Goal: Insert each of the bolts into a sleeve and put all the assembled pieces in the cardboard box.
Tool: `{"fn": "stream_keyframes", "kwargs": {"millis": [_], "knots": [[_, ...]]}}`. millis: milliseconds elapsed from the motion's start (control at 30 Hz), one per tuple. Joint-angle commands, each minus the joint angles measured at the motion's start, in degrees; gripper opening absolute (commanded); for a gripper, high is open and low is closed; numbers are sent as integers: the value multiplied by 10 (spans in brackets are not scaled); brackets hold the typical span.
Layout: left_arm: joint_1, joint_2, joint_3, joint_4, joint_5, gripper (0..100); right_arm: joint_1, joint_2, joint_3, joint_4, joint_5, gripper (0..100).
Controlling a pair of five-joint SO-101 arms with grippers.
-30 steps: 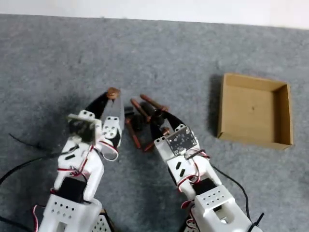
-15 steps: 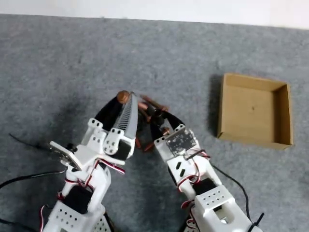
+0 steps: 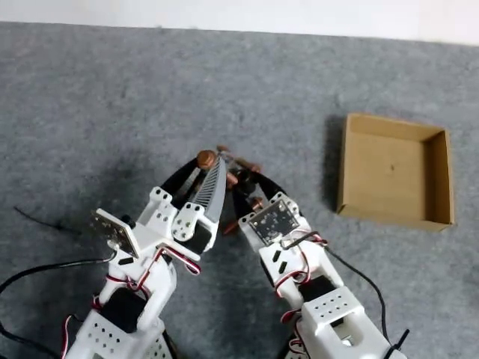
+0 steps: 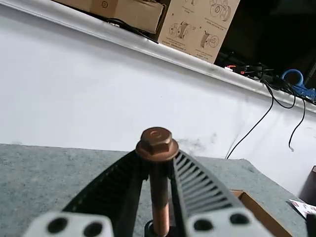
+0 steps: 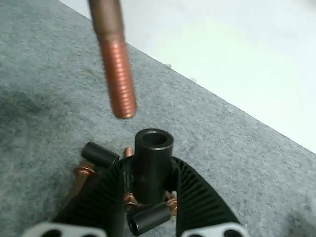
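My left gripper (image 3: 203,166) is shut on a copper bolt (image 4: 159,177), held upright with its hex head (image 3: 206,158) on top. Its threaded end (image 5: 117,79) hangs just above and slightly beside the open mouth of a black sleeve (image 5: 152,160). My right gripper (image 5: 150,173) is shut on that sleeve, holding it upright over the pile; in the high view the gripper (image 3: 243,187) sits right next to the left one. More bolts (image 3: 238,161) and sleeves (image 5: 100,153) lie on the carpet under both grippers. The cardboard box (image 3: 395,170) stands to the right with nothing inside.
Grey carpet (image 3: 105,105) covers the table, with a white wall at the far edge. Loose black cables (image 3: 37,224) trail at the left near the arm bases. Bare carpet lies between the pile and the box.
The left arm has swung right with its bolt, from left of the pile to just above the sleeve in the right gripper. The right arm has stayed nearly still.
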Motion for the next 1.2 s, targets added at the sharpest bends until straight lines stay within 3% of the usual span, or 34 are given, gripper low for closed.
{"fn": "stream_keyframes", "kwargs": {"millis": [0,167,967,1167], "knots": [[7,-11,13,1,2,6,-19,-13,23,-20,17,3],[-23,-10,13,1,4,6,-60,-13,24,-20,89,3],[-38,-10,13,114,2,6,-65,-13,24,-24,88,3],[-22,-10,13,196,2,6,-65,-13,24,-24,88,3]]}}
